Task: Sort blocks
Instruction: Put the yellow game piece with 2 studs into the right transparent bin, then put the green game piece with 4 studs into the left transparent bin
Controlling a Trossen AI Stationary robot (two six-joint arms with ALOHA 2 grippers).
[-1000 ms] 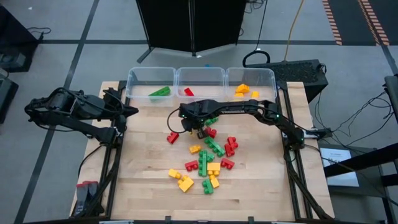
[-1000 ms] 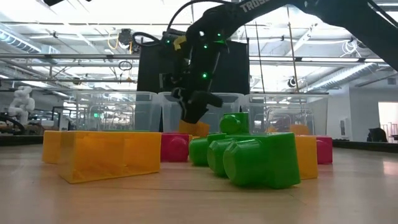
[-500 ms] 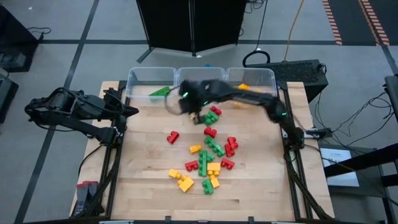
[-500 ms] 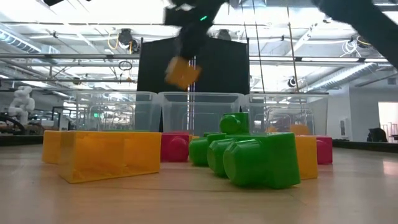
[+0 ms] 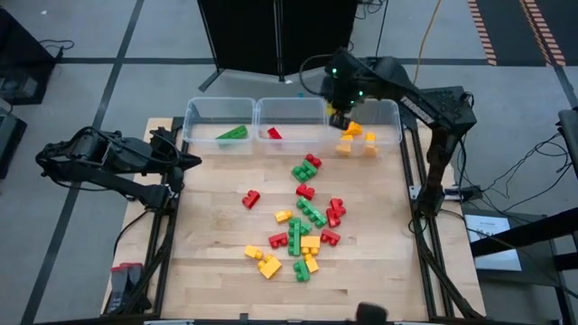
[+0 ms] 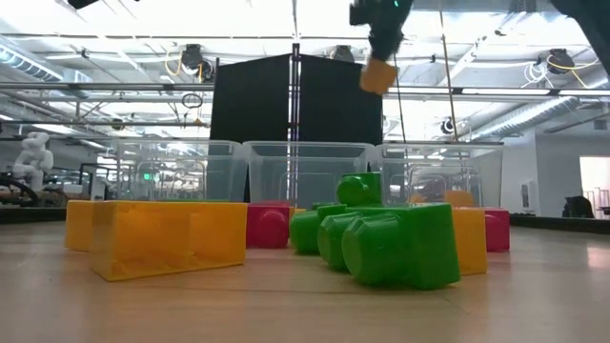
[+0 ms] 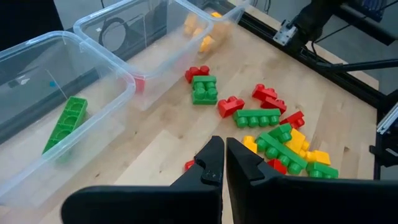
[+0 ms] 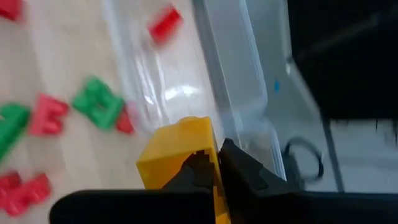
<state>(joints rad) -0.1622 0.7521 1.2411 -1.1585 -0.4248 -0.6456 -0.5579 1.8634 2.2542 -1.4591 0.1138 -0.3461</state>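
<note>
The right arm has swung away from the pile in the middle of the worktop (image 5: 217, 235) and now hangs high over the back edge, near the right-hand bin (image 5: 365, 126). A second ago it was low among the blocks (image 5: 307, 221); now it is up in the air with a prize. Its fingers (image 8: 214, 163) are pinching a yellow block (image 8: 180, 158), which shows in the low view as a small yellow cube held far above the worktop (image 6: 378, 74).

That bin already has other yellow blocks (image 5: 354, 132) in it (so it looks like the yellow home). The middle bin (image 5: 291, 122) holds a red block (image 5: 274, 134) and the left bin (image 5: 219, 122) holds a green block (image 5: 233, 134). So the picking-up part looks done, and the dropping part comes next, I think. The arm seems to be just beside the bin, not quite over the middle of it yet.

Most blocks are not sorted. Red, green and yellow ones lie mixed on the worktop.

The left arm waits at the left edge of the worktop, with its fingers (image 7: 219, 163) pressed together and holding nothing.
</note>
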